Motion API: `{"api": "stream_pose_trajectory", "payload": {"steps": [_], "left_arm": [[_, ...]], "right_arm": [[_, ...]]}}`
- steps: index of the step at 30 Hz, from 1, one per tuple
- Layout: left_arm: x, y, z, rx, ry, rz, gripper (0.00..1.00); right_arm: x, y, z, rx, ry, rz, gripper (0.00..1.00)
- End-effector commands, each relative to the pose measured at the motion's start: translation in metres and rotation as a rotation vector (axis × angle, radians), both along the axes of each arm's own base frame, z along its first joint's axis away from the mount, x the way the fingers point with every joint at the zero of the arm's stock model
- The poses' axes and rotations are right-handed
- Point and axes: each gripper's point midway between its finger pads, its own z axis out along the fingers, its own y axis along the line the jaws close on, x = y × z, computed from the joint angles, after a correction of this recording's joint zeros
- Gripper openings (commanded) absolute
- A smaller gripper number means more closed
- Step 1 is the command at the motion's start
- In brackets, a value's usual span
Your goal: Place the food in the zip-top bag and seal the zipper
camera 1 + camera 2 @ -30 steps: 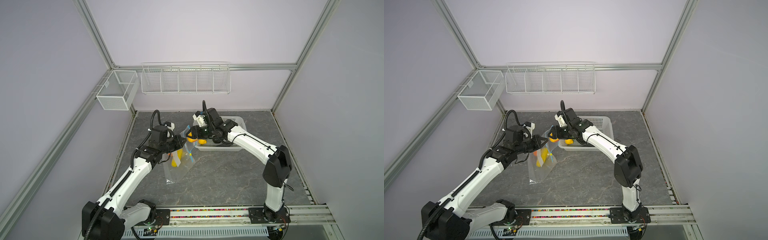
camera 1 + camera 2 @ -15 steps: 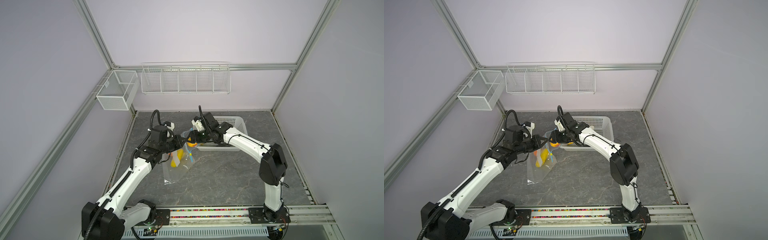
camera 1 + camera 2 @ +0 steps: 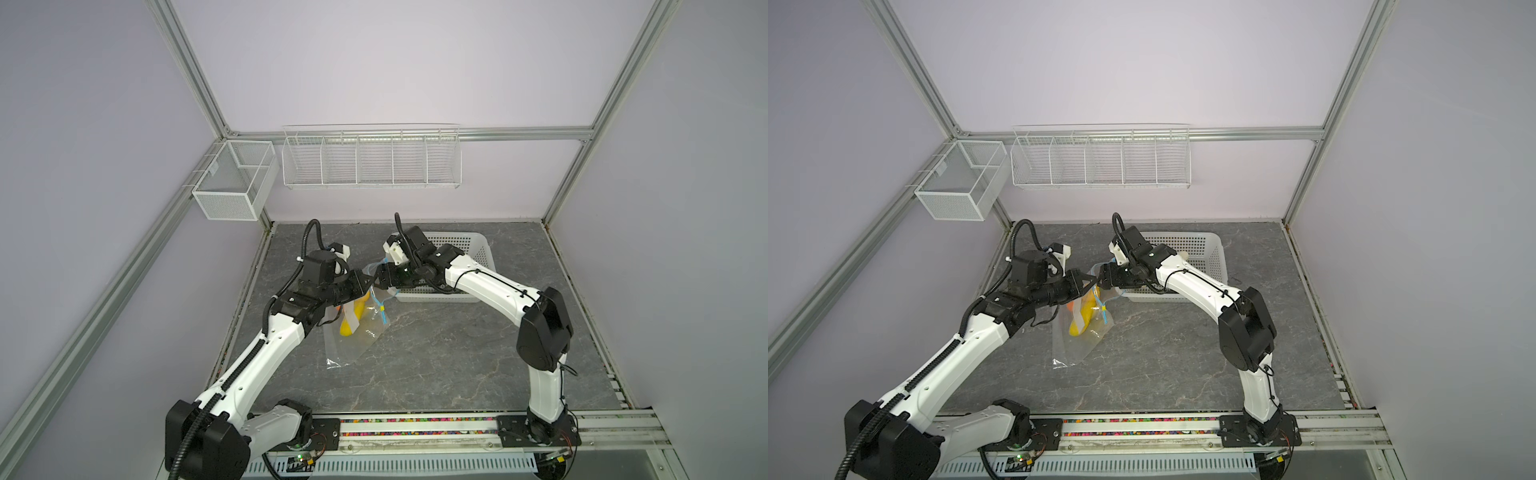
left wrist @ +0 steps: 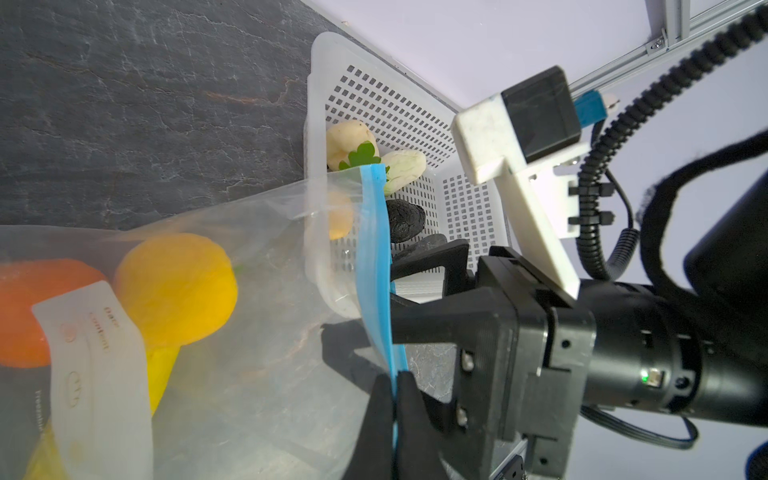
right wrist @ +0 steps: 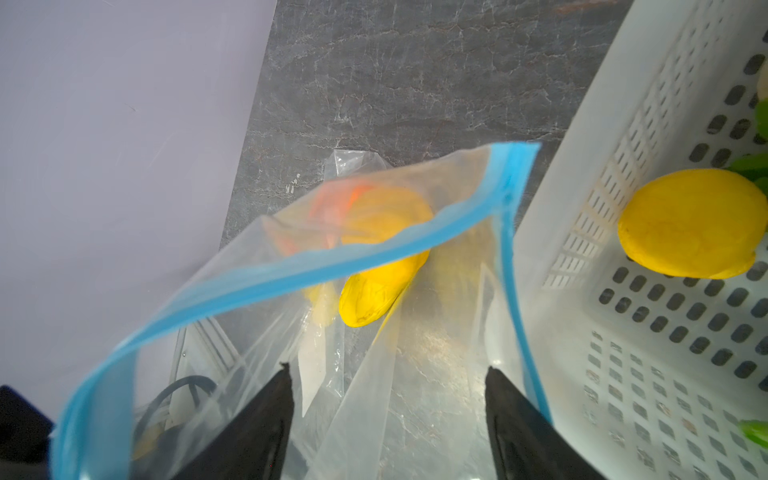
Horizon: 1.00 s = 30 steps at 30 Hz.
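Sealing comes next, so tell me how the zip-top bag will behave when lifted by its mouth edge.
Probably floppy: the zip-top bag sags and creases below the left gripper pinching its zipper. Likely to swing: the food sits bunched inside, away from the mouth. The glossy film could slip.

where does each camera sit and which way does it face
Both top views: high above the base rail, facing down toward the back wall; left arm and right arm whole, zip-top bag, basket.
Left wrist: on the left arm, looking along the shut left gripper pinching the zipper, toward the right gripper and basket.
Right wrist: on the right arm, looking past its open fingers into the bag's mouth.
Shared: both wrist views show the zipper, the basket and the orange inside the bag.
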Motion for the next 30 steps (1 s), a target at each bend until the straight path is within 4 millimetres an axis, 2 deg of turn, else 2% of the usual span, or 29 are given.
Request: {"api": "stream_pose_trajectory", "payload": {"steps": [1,5,8,10,14,19,22,30], "left_arm": [[0.004,-0.003,0.014,-0.008,-0.052,-0.015,0.00],[0.004,-0.002,0.011,0.000,-0.050,-0.012,0.00],[0.004,-0.001,0.009,0.008,-0.048,-0.010,0.00],[0.004,-0.001,0.008,0.005,-0.049,-0.010,0.00],[0.004,-0.001,0.007,0.007,-0.047,-0.010,0.00],[0.004,-0.001,0.005,0.013,-0.044,-0.008,0.00],[0.004,0.000,0.002,0.017,-0.037,-0.006,0.00],[0.008,0.002,-0.002,0.032,-0.031,0.009,0.00]], "right_arm": [[-0.002,-0.002,0.008,-0.017,-0.015,0.006,0.74],[-0.003,-0.010,0.034,0.002,-0.065,-0.007,0.73],[-0.003,-0.019,0.042,0.001,-0.091,-0.032,0.73],[-0.001,-0.026,0.038,-0.008,-0.077,-0.057,0.72],[0.003,-0.035,0.017,-0.024,-0.005,-0.100,0.72],[0.006,-0.030,0.002,-0.014,0.041,-0.095,0.69],[0.007,-0.022,-0.005,0.000,0.071,-0.074,0.61],[0.003,-0.012,-0.005,0.057,0.091,-0.035,0.29]]}}
